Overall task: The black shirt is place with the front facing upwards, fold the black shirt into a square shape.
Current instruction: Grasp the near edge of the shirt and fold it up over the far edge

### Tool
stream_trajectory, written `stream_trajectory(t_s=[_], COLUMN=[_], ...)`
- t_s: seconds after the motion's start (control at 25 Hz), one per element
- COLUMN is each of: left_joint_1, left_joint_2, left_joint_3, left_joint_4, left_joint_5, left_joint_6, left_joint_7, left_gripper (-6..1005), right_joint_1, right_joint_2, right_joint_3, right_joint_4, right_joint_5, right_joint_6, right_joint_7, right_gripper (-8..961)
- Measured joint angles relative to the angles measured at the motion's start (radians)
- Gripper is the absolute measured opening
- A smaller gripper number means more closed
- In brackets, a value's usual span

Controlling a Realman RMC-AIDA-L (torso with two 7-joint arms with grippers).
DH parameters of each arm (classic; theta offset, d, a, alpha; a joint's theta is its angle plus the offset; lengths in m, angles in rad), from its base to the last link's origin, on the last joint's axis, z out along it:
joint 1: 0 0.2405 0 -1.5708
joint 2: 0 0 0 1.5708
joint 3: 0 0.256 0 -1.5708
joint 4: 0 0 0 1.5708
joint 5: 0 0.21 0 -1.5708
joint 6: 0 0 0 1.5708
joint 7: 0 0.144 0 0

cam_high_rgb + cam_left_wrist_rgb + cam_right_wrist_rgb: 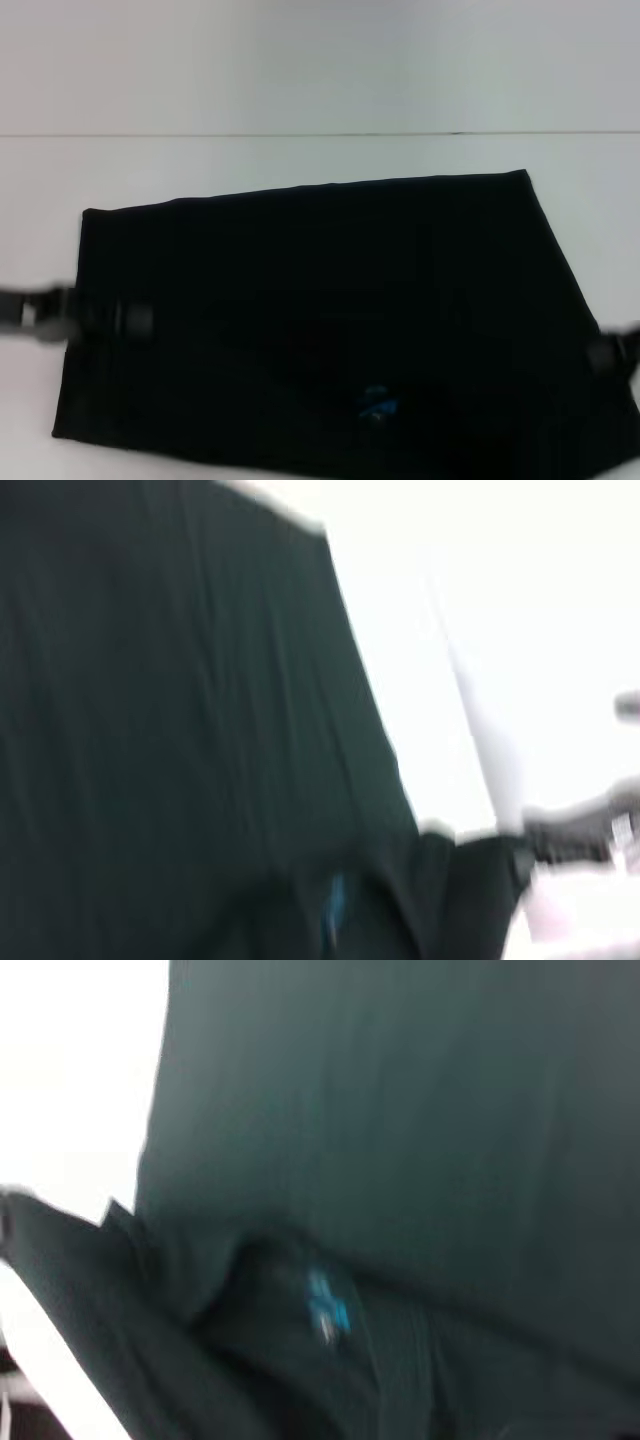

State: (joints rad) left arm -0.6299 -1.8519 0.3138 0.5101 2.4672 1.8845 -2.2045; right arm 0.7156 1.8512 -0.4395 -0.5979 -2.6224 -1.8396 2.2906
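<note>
Camera layout: one head view, two wrist views.
Head camera looks forward and down over the whole black shirt (320, 320) on the white table (320, 155); both wrist cameras sit close above the cloth from opposite sides, sharing its blue neck label (333, 918).

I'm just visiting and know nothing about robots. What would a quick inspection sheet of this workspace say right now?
Surface: white table, bare around the cloth.
Job's things: black shirt held spread out, blue neck label showing near the robot's side; no lettering visible.
Clutter: nothing seen.
Grippers: left gripper at the shirt's left edge, over the cloth; right gripper at the shirt's right edge.
Cables: nothing seen.
Surroundings: plain pale wall behind the table.
</note>
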Motion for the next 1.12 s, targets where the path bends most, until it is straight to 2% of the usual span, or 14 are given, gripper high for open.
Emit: stream_trajectory(t_s=[0.16,0.28,0.4,0.48,0.52,0.56,0.68,0.8,0.96,1.12], left_joint_1=[0.000,0.011,0.021,0.027,0.030,0.032,0.036,0.033,0.025,0.015], left_joint_2=[-0.002,-0.030,-0.070,-0.095,-0.109,-0.115,-0.134,-0.141,-0.142,-0.145], left_joint_3=[-0.095,-0.112,-0.114,-0.114,-0.114,-0.114,-0.115,-0.114,-0.110,-0.106], left_joint_4=[0.000,-0.004,-0.017,-0.028,-0.033,-0.036,-0.049,-0.051,-0.051,-0.051], left_joint_5=[-0.048,-0.112,-0.184,-0.222,-0.240,-0.252,-0.310,-0.343,-0.384,-0.424], left_joint_6=[-0.173,-0.333,-0.476,-0.555,-0.590,-0.612,-0.666,-0.683,-0.697,-0.719], left_joint_7=[-0.033,-0.030,0.006,0.039,0.057,0.069,0.110,0.128,0.139,0.152], left_gripper=[47,48,48,48,48,48,48,47,47,47], right_joint_1=[0.009,0.009,0.003,-0.002,-0.008,-0.008,-0.014,-0.007,-0.006,-0.006], right_joint_2=[-0.021,-0.015,0.014,0.044,0.074,0.074,0.111,0.139,0.149,0.150], right_joint_3=[0.031,0.034,0.031,0.031,0.033,0.033,0.028,0.033,0.031,0.029], right_joint_4=[0.038,0.077,0.124,0.142,0.146,0.146,0.147,0.146,0.143,0.144], right_joint_5=[0.117,0.235,0.327,0.351,0.367,0.367,0.393,0.422,0.495,0.592], right_joint_6=[0.121,0.246,0.395,0.496,0.576,0.576,0.670,0.725,0.746,0.766], right_joint_7=[0.062,0.071,0.063,0.054,0.038,0.038,0.004,-0.052,-0.087,-0.128], right_gripper=[61,63,64,65,65,66,67,68,70,72])
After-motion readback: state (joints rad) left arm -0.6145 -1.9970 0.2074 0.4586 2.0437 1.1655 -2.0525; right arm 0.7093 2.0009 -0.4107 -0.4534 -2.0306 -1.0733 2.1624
